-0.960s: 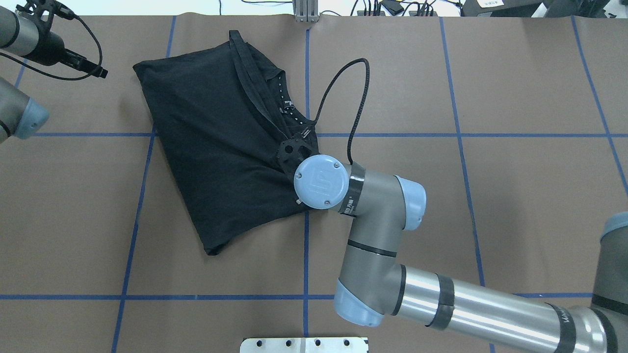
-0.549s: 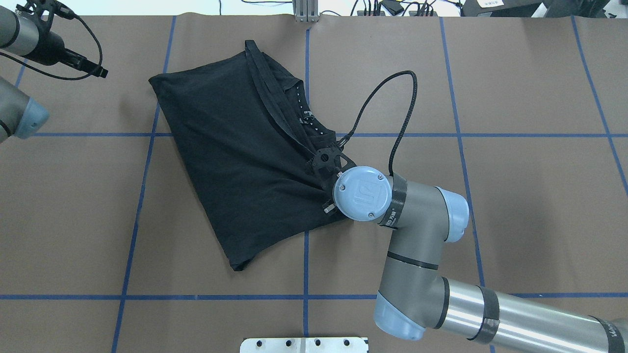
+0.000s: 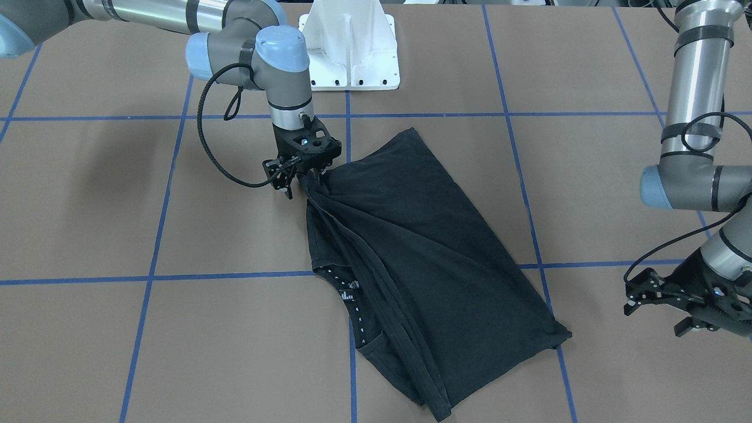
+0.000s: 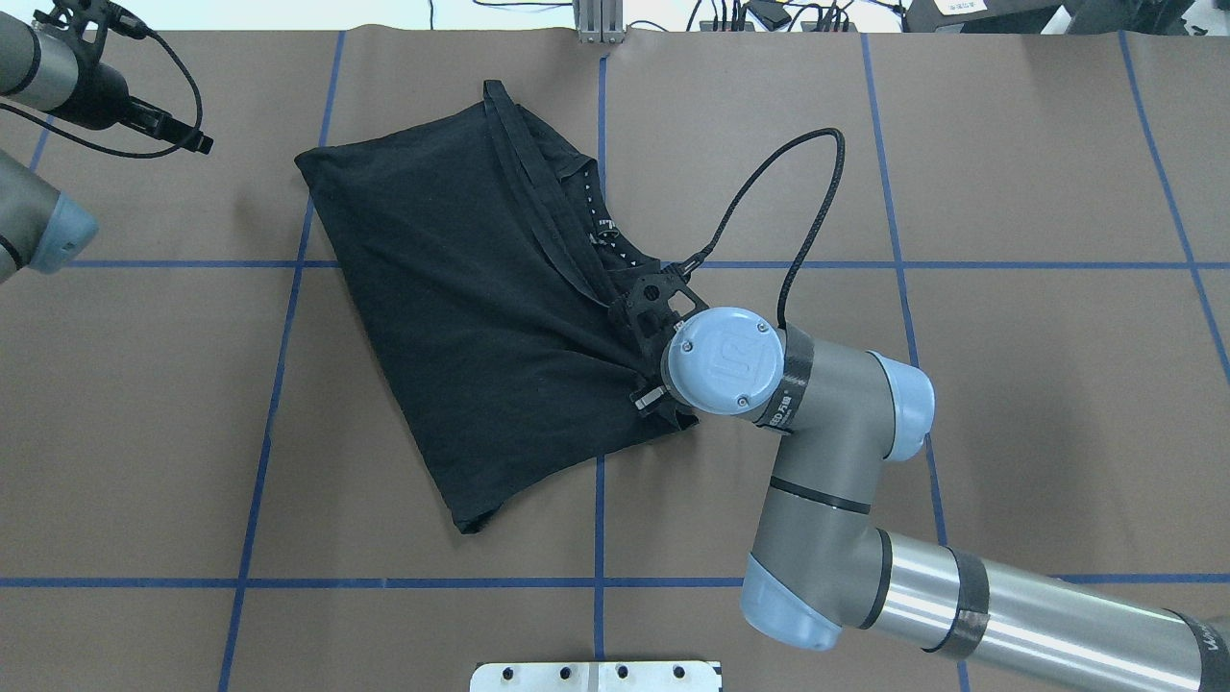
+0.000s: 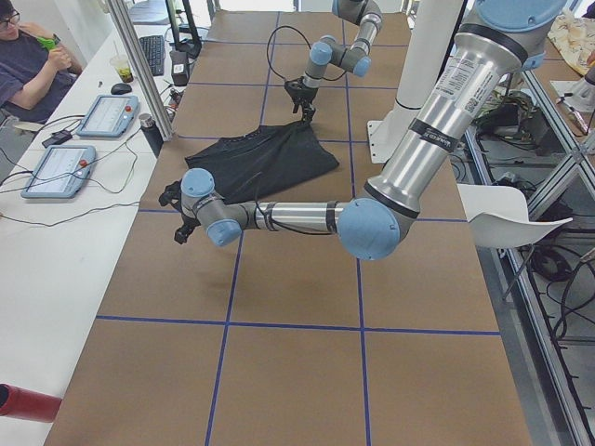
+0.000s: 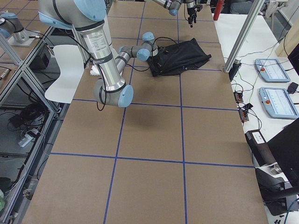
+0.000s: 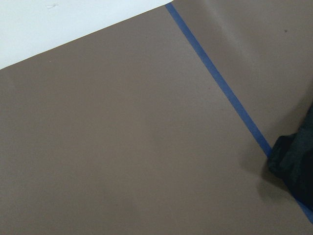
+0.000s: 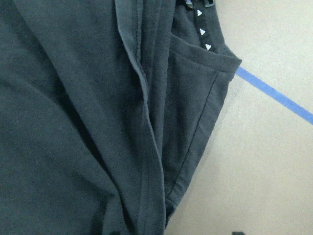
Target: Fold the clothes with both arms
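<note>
The black T-shirt (image 4: 461,288) lies folded in a slanted oblong on the brown table (image 4: 1009,384), left of centre. Its white-dotted neck tape (image 4: 601,226) shows along the right edge; the logo is in view. It also shows in the front-facing view (image 3: 411,247) and fills the right wrist view (image 8: 73,122). My right gripper (image 3: 301,178) is letting go of a bunched edge of the shirt, low at the table. My left gripper (image 3: 675,305) hovers empty beyond the shirt's far left corner (image 7: 296,166); its jaws are wide open.
Blue tape lines (image 4: 894,264) grid the table. The white pedestal base (image 3: 349,47) stands at the near edge. An operators' desk with tablets (image 5: 84,139) and a seated person (image 5: 28,65) runs along the far side, behind an aluminium post (image 5: 139,74).
My right gripper has dragged the shirt to the right across the table, and the whole shirt has slid with it. The left arm has not moved.
</note>
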Available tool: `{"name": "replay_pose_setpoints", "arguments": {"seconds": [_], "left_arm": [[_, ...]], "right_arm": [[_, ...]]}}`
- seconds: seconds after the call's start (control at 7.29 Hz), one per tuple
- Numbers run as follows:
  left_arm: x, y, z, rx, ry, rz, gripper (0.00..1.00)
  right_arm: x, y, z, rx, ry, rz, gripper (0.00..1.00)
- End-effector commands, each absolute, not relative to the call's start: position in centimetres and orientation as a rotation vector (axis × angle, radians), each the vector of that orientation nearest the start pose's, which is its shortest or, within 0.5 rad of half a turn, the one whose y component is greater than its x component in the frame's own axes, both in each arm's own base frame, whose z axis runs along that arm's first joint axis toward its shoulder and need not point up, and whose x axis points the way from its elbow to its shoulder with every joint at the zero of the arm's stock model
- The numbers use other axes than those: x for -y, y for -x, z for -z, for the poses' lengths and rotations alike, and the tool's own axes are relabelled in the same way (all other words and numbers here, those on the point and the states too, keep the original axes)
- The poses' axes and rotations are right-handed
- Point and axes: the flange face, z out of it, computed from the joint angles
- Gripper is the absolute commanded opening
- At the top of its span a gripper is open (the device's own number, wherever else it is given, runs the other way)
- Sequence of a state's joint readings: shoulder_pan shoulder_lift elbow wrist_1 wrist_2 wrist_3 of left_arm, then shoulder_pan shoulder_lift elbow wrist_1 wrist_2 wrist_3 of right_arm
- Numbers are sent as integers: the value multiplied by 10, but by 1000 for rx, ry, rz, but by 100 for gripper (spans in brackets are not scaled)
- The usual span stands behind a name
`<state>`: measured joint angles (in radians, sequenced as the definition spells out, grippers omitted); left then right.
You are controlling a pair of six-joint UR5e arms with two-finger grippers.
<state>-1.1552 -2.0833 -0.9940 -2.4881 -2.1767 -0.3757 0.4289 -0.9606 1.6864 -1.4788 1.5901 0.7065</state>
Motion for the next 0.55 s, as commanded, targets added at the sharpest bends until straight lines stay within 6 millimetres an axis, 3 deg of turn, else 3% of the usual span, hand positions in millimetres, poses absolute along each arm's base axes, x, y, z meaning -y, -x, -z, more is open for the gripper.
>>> {"name": "replay_pose_setpoints", "arguments": {"seconds": [0.0, 0.14, 0.41], "left_arm": [[696, -224, -537, -844, -544, -295, 100], [696, -224, -537, -844, -543, -293, 100], [696, -224, -538, -844, -541, -293, 100]], "right_arm": [[456, 595, -197, 672, -470, 384, 99], [482, 613, -175, 651, -468, 373, 99], [502, 627, -173, 606, -469, 413, 99]]}}
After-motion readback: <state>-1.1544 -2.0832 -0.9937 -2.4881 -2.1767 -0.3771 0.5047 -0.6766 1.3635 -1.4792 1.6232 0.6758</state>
